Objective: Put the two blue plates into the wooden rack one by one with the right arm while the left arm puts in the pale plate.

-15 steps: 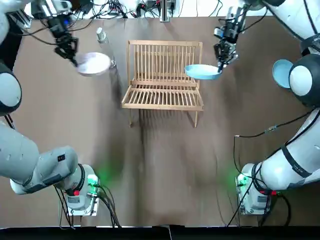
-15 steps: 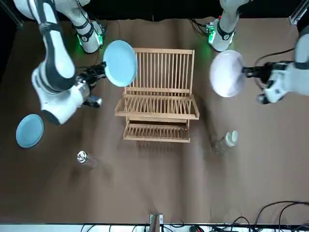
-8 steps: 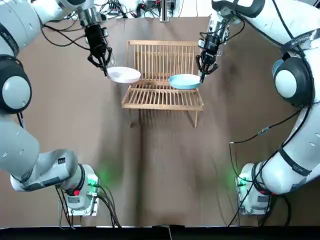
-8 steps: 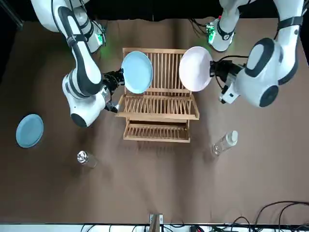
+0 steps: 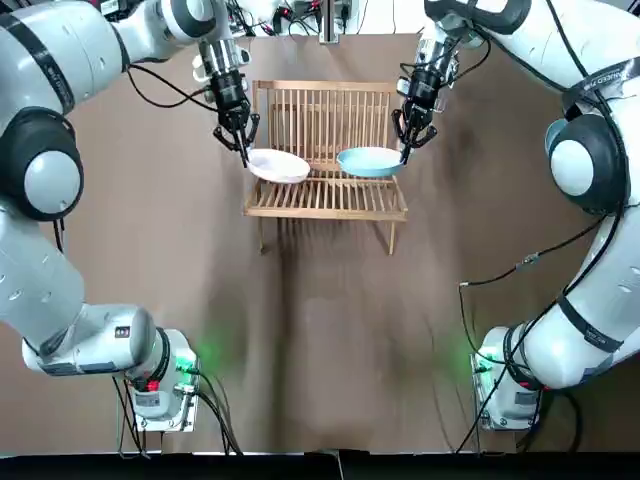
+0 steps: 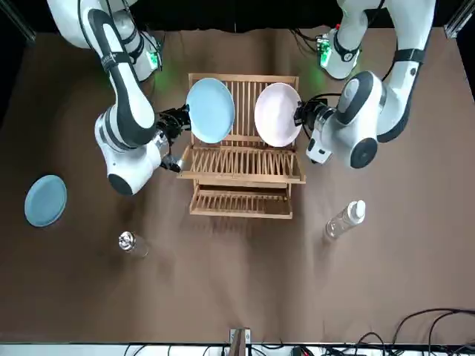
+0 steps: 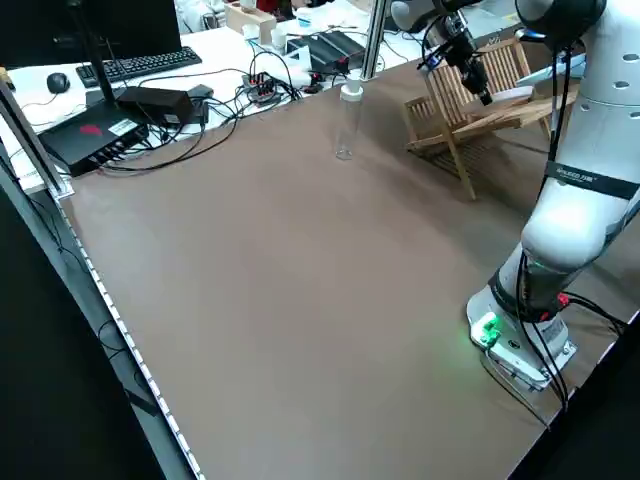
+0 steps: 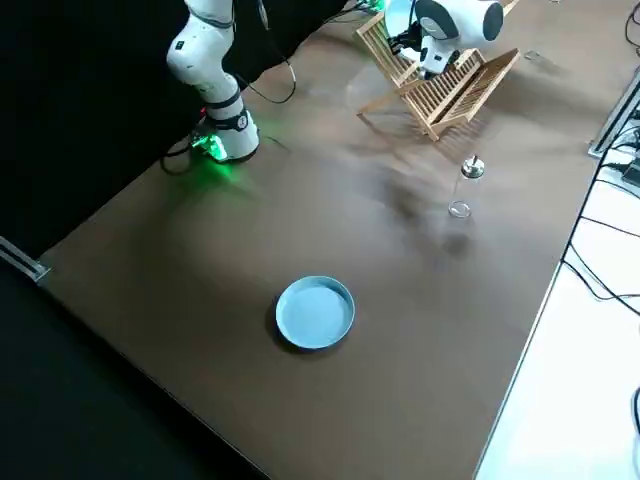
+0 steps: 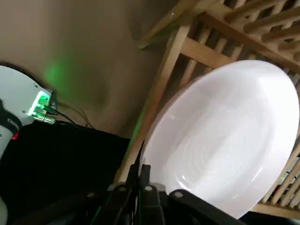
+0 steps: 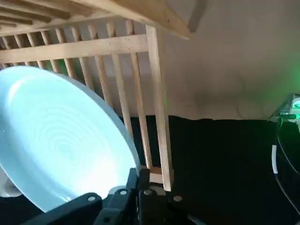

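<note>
Half a second back my left claw (image 5: 242, 152) was at the left end of the wooden rack (image 5: 330, 112). It has since carried the pale plate (image 5: 279, 166) inward, so the plate now stands in front of the back slats, over the left half of the slotted base. My right claw (image 5: 405, 146) has hardly shifted in that time. It holds the blue plate (image 5: 370, 161) over the rack's right half, beside the pale one and apart from it.

Both claws are pinched thin on a plate rim, the fingers nearly closed with only the rim's thickness between them. Each plate is close to upright and faces the far side of the counter (image 5: 330, 330).

I cannot tell whether either lower rim has reached a slot yet. Nothing is released, so I judge that no plate is delivered yet, though two of the three are at the point of being seated.

What is left is to lower and let go of these two. My right arm must then fetch the second blue plate (image 6: 45, 200), which lies flat on the counter, well apart from the rack on my right side.
</note>
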You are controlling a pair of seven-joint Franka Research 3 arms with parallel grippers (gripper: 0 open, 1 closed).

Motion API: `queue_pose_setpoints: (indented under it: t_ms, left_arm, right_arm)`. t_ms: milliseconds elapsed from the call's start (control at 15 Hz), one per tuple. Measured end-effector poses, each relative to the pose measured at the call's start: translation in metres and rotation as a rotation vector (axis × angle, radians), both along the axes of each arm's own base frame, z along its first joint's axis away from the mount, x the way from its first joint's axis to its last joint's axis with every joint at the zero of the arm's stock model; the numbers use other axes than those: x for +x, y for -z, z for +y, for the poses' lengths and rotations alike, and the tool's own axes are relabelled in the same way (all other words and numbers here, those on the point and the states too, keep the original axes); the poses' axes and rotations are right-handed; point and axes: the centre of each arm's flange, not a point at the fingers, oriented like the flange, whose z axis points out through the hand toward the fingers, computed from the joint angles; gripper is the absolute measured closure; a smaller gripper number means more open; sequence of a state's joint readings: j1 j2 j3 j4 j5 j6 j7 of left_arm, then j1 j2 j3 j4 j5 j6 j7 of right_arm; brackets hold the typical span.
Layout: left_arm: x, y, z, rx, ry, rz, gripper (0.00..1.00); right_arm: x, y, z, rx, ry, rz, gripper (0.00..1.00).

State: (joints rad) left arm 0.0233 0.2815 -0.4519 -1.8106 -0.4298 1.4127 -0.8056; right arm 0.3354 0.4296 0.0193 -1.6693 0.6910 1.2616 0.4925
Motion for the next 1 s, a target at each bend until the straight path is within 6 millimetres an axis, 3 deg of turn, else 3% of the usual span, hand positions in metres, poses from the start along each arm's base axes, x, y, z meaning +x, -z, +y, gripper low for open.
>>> queue_pose_setpoints:
  t_ms: [200, 467, 600, 667, 800, 1000]
  left_arm:
    - [-0.004, 0.008, -0.014, 0.029, -0.013, 0.007, 0.96]
    - [-0.009, 0.013, -0.029, 0.059, -0.023, 0.011, 0.89]
    - [-0.007, 0.011, -0.028, 0.059, -0.030, 0.008, 0.72]
    - [0.000, 0.008, -0.021, 0.056, -0.047, -0.001, 0.53]
    - [0.016, -0.005, -0.007, 0.046, -0.081, -0.027, 0.36]
    - [0.050, -0.034, 0.035, 0.077, -0.121, -0.108, 0.09]
  right_arm:
    - [0.008, -0.012, -0.014, 0.005, 0.029, -0.024, 0.98]
    - [0.014, -0.060, -0.038, 0.026, 0.073, -0.107, 0.98]
    - [0.008, -0.079, -0.043, 0.025, 0.087, -0.158, 0.98]
    - [0.001, -0.087, -0.047, 0.013, 0.115, -0.214, 0.98]
    - [-0.010, -0.083, -0.052, -0.006, 0.124, -0.225, 0.98]
    - [-0.023, -0.058, -0.053, -0.037, 0.145, -0.226, 0.98]
